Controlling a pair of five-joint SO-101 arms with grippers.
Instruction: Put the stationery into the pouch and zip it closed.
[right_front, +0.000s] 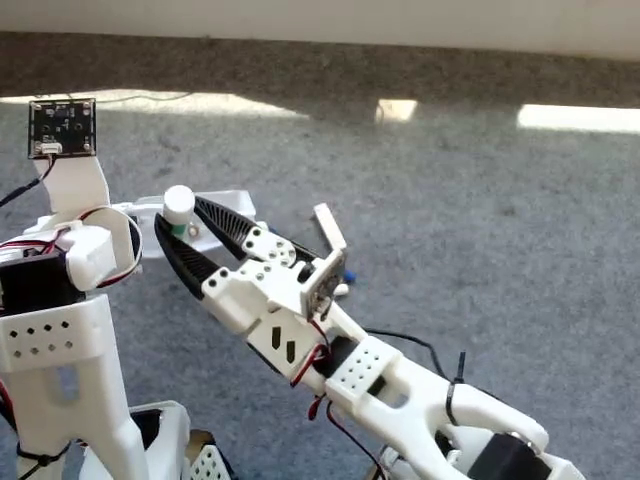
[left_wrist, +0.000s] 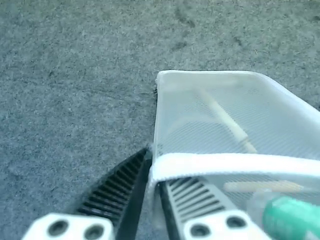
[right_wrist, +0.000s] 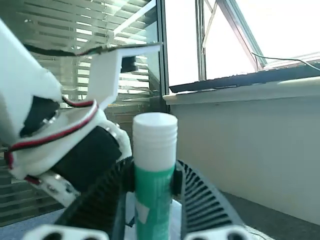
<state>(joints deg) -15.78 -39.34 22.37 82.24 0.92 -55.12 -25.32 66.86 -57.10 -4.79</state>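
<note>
White see-through mesh pouch (left_wrist: 225, 125) with solid white rim, pinched at the rim by left jaws. Right jaws grip green glue stick (right_wrist: 154, 170), white cap.

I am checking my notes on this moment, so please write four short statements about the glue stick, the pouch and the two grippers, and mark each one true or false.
1. The right gripper is shut on the glue stick with a white cap and green body. True.
2. The left gripper is open, away from the white mesh pouch. False: it is shut on the pouch's rim.
3. The glue stick lies flat on the grey carpeted surface. False: the right gripper holds it cap up, off that surface.
4. A slender pale stick-like item lies inside the pouch. True.
</note>
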